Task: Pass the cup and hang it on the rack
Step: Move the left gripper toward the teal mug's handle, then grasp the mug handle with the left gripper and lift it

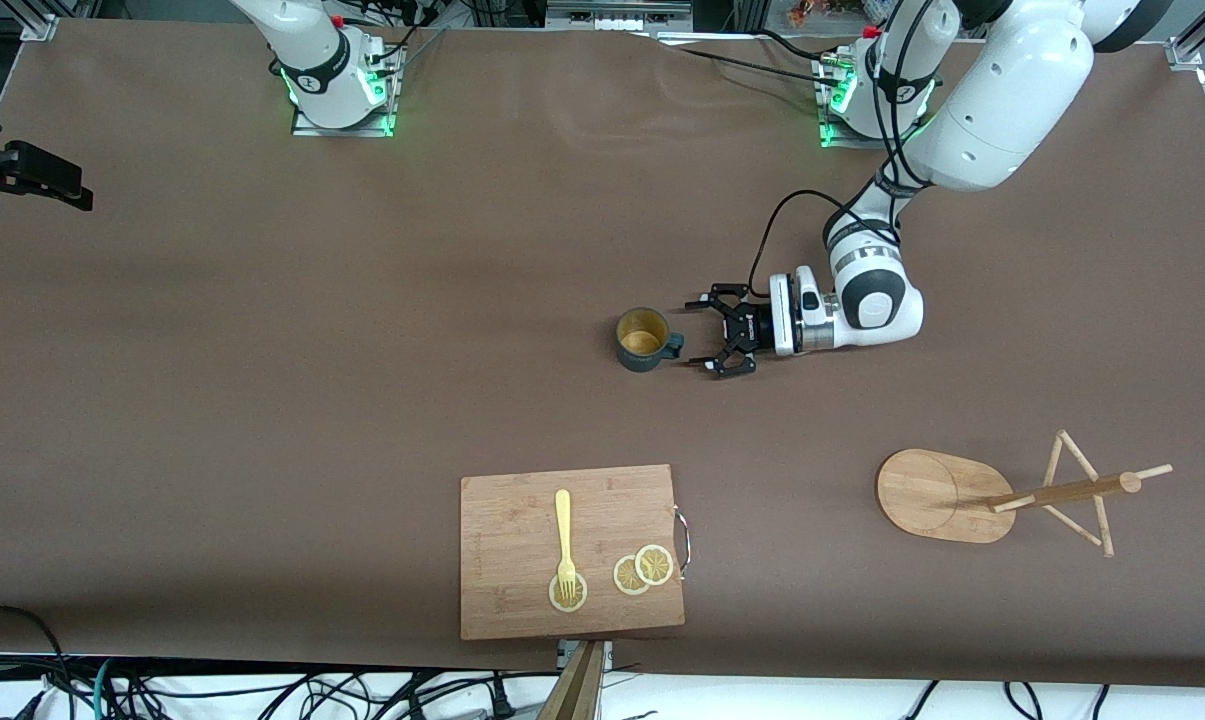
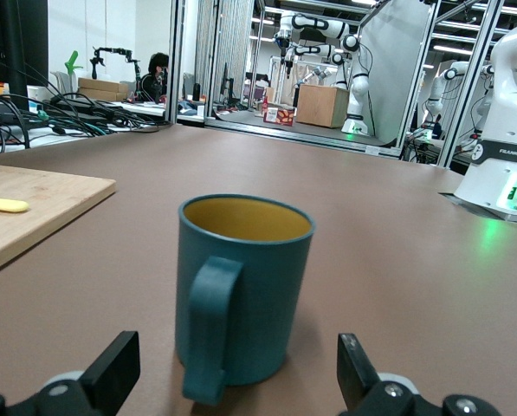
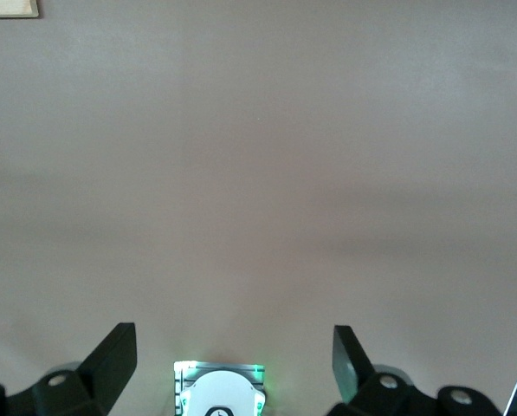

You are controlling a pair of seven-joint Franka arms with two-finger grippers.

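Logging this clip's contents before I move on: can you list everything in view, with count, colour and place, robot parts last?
cup: one, dark teal with a yellowish inside, upright on the table near its middle, handle toward the left gripper.
rack: one, light bamboo, on the table toward the left arm's end, nearer the front camera than the cup.
cutting board: one, light wood, at the table edge nearest the front camera.
fork: one, pale yellow, on the cutting board.
lemon slices: three, yellow, on the cutting board, one under the fork's tines.
table: one, brown.
left gripper: black, open, low beside the cup's handle, not touching it.
right gripper: black, open, over bare table; this arm waits.
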